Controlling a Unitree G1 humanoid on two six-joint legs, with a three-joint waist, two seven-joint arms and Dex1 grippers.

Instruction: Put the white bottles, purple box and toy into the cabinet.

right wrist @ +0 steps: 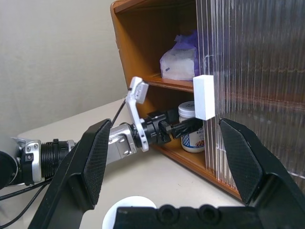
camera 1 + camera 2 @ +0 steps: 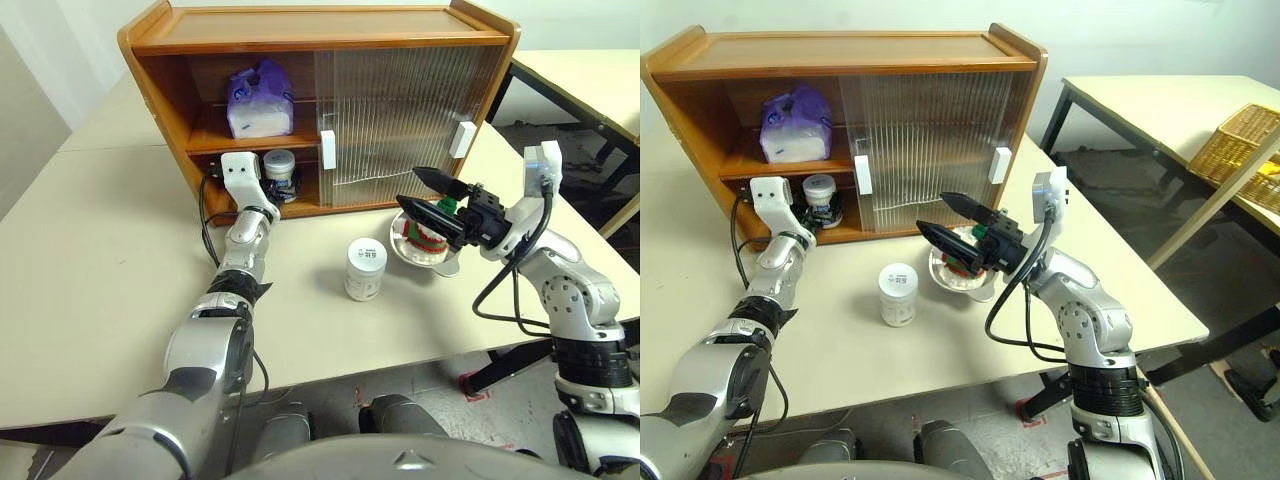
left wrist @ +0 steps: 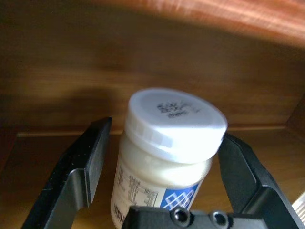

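The left gripper point(image 3: 162, 186) reaches into the cabinet's point(image 2: 160, 45) lower compartment, fingers spread on either side of a bottle point(image 3: 167, 162) standing there, one finger clear of it. The box point(image 2: 258, 100) lies on the shelf above. The right gripper point(image 2: 425, 195) hovers spread over the toy point(image 2: 428, 228), the second bottle point(image 2: 365, 268) beside it on the table point(image 2: 100, 290).

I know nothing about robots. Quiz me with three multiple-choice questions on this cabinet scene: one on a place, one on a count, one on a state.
1. Where is the purple box?
A. upper shelf
B. tabletop
C. in the bowl

2. How many white bottles show?
A. one
B. two
C. four

3. How do the left gripper's jaws stand?
A. shut tight
B. open around a bottle
C. holding the toy

Answers: 1 A, it sits on the cabinet's upper shelf. 2 B, one bottle in the cabinet, one on the table. 3 B, gaps show beside the bottle.
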